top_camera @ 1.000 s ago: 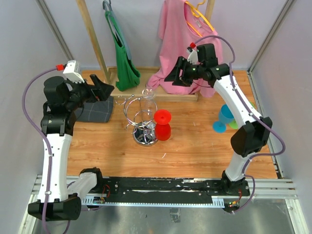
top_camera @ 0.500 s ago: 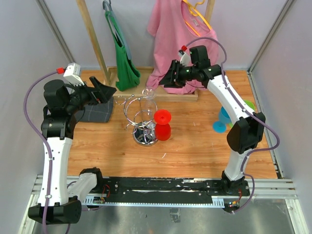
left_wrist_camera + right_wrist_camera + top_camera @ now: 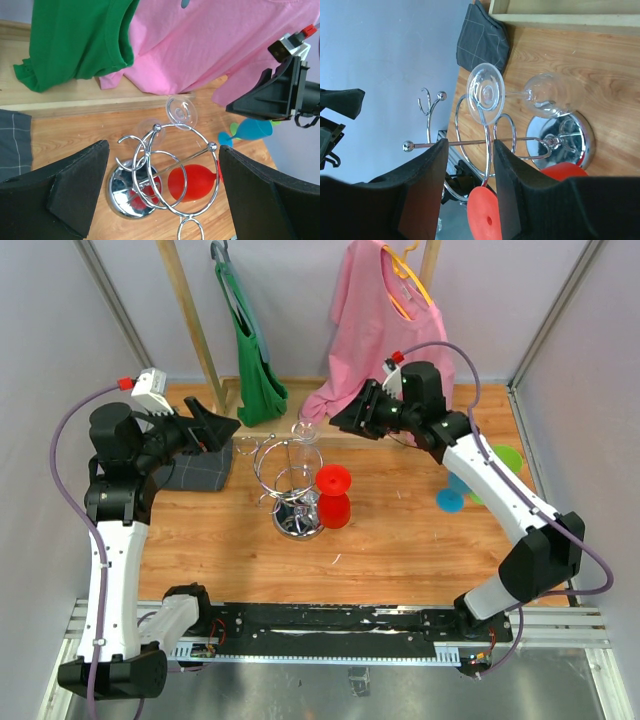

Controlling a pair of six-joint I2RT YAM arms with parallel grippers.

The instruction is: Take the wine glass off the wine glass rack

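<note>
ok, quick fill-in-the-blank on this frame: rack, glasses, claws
1. The clear wine glass hangs on the wine glass rack with its foot pointing ____.
2. The other glass hanging on the rack is coloured ____.
3. The left claw and right claw are both ____, holding nothing.

Missing words: up; red; open.

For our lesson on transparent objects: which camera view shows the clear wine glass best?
The right wrist view: the wine glass shows its foot, stem and bowl side-on against the wood. The left wrist view shows mainly the round foot, with the bowl faint. The top external view gives only a small, pale outline.
</note>
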